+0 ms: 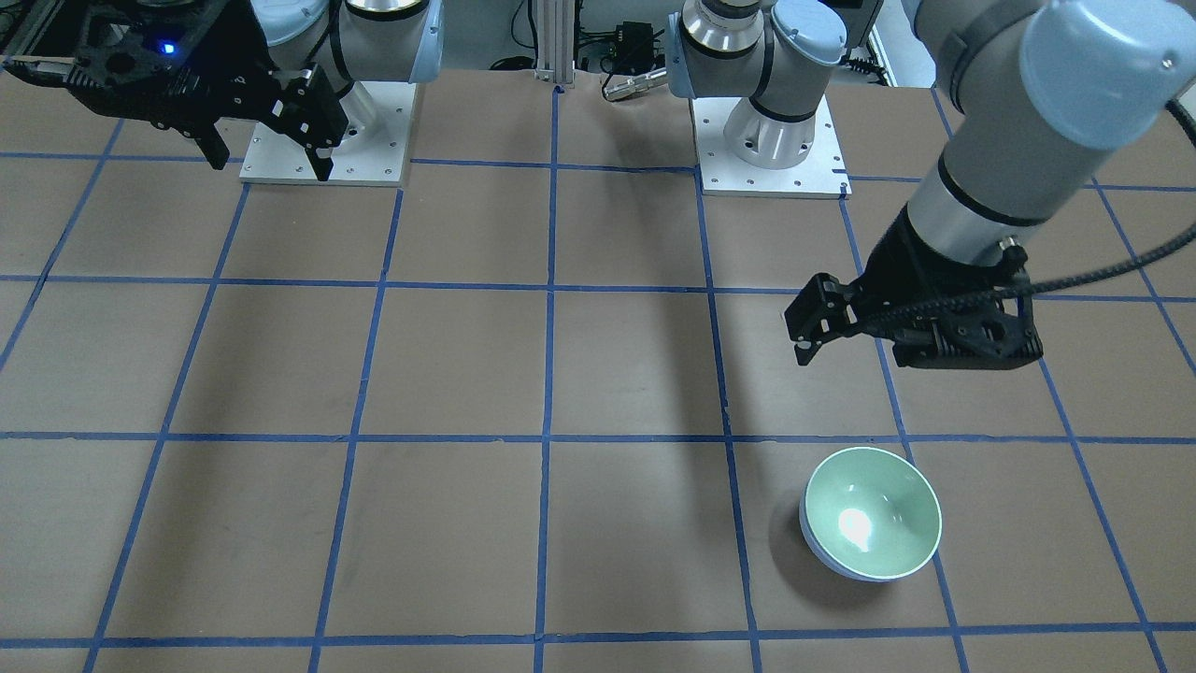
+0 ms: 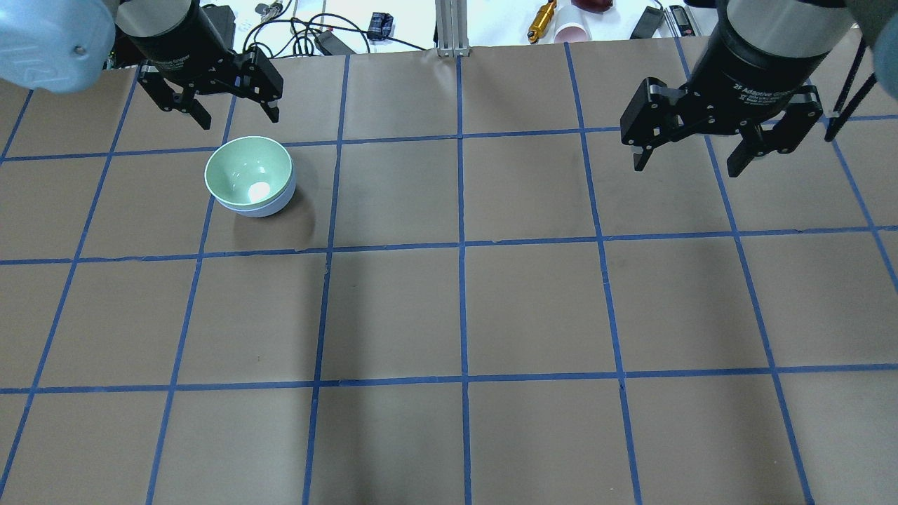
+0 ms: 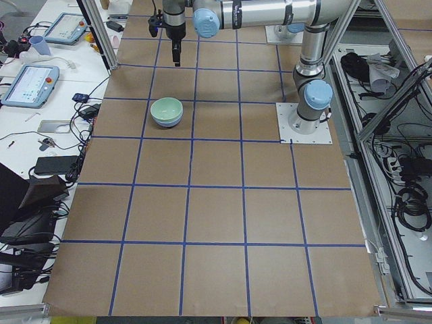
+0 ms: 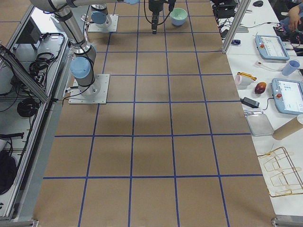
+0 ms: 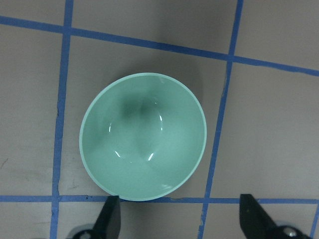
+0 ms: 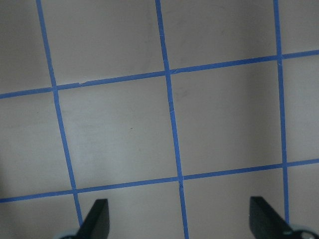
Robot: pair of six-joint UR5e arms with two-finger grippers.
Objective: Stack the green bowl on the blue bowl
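blue bowl (image 2: 272, 206) under green bowl (image 2: 247, 172), clearest overhead, left gripper (image 2: 239, 118), right gripper (image 2: 685, 167) apart

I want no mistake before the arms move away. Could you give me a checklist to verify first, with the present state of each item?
1. The green bowl sits inside the blue bowl: ok.
2. The green bowl is seated evenly: cannot tell.
3. Both bowls stand upright on the table: ok.
4. The left gripper is open and empty: ok.
5. The left gripper is apart from the bowls: ok.
6. The right gripper is open, far from the bowls: ok.
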